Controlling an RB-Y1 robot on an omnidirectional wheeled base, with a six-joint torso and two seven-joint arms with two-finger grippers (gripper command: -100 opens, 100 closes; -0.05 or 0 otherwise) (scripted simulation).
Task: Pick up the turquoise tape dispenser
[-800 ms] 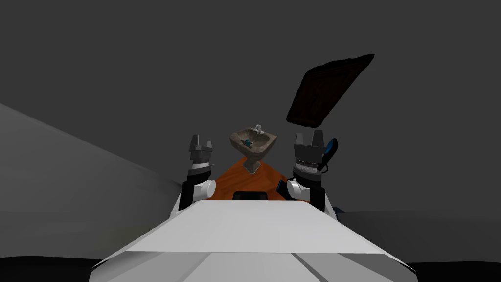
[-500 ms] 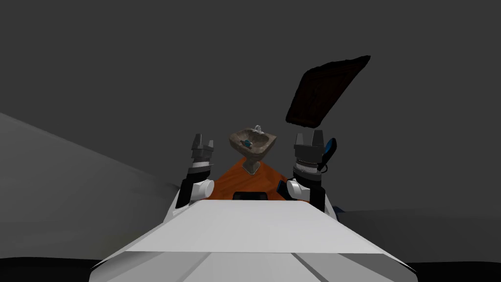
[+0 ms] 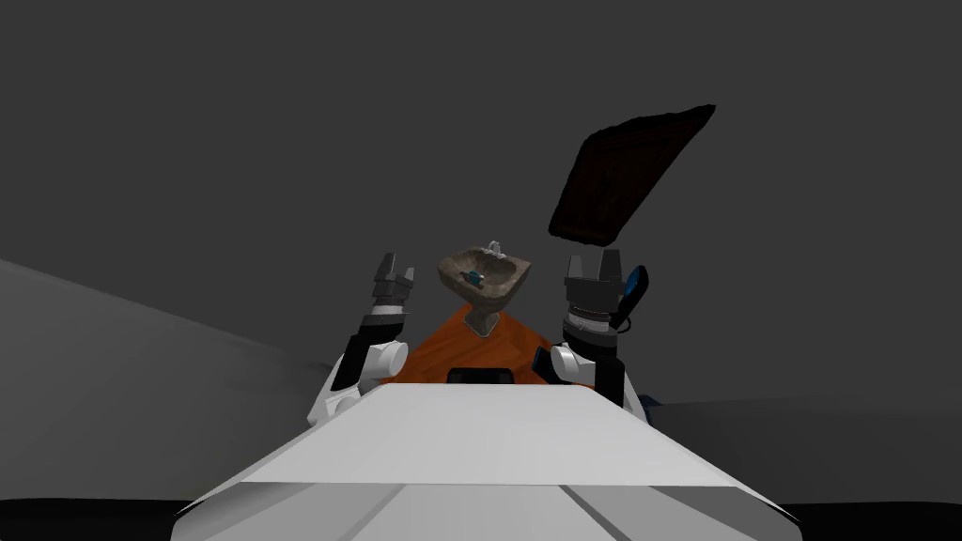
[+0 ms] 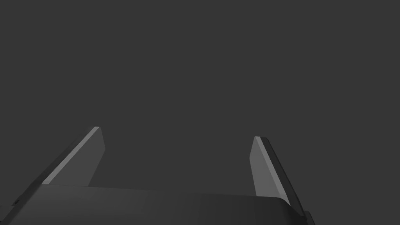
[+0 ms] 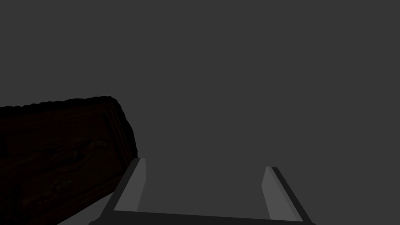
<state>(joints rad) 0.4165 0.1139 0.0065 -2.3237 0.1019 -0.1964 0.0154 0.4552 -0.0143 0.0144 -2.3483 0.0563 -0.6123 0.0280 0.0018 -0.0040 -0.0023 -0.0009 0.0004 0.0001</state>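
The turquoise tape dispenser lies small inside the bowl of a brown pedestal sink straight ahead in the head view. My left gripper is raised just left of the sink, apart from it, fingers open and empty. In the left wrist view that gripper stands open before a flat dark grey surface. My right gripper is held up to the right of the sink, open and empty. The right wrist view shows the same gripper open.
An orange-brown floor patch lies under the sink's pedestal. A dark framed picture hangs on the grey wall at upper right. A blue and black object sits just right of my right gripper. Grey wall surrounds the sink.
My left arm has swung right and slightly up, bringing its gripper closer to the sink. The right arm has stayed put.
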